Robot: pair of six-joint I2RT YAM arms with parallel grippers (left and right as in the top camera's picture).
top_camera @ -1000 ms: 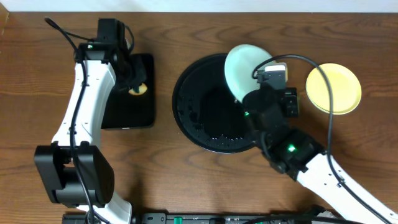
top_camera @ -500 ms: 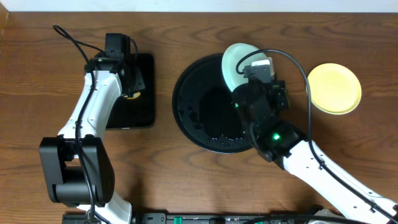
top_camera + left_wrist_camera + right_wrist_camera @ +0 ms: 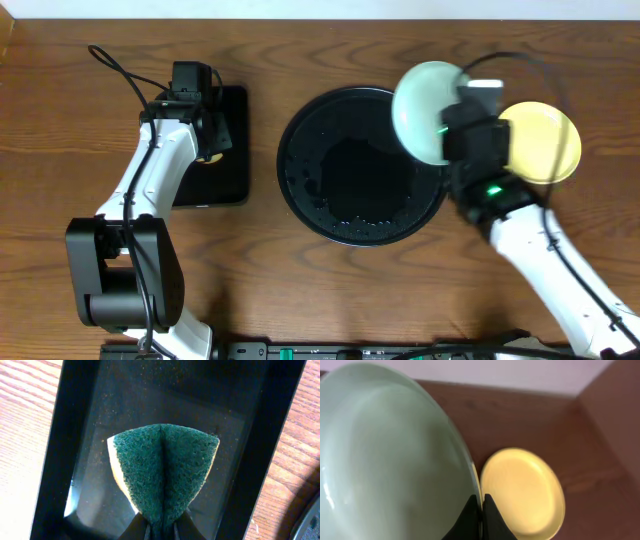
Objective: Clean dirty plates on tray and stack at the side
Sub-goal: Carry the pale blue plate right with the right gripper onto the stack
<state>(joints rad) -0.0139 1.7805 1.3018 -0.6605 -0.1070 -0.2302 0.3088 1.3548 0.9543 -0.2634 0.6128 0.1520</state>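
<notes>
Mint-blue plate (image 3: pixel 425 95): clamped at its rim by the right gripper (image 3: pixel 481 510), whose jaws are closed tight on the edge. The plate hangs tilted over the right rim of the round black tray (image 3: pixel 290 165), clear of the tray floor. Its edge comes close to the pale yellow plate (image 3: pixel 548 140), which lies flat on the table (image 3: pixel 300 290) just right of the tray. The tray floor looks wet and bears no plate. Only these two plates show in any view.

Left gripper (image 3: pixel 160 531): closed on a folded green scouring sponge (image 3: pixel 162 470), held over the small rectangular black tray (image 3: pixel 60 440) at the left, well apart from the plates.

Assessment: the step in hand appears to be moving a wiped plate from the tray to the stack, as no smears show on the visible face. The next move calls for bringing the plate over the yellow one, levelling it, lowering it centred, and only then releasing. Risk: an edge grip on a wet glazed plate may slip, and a tilted release could knock the yellow plate.
</notes>
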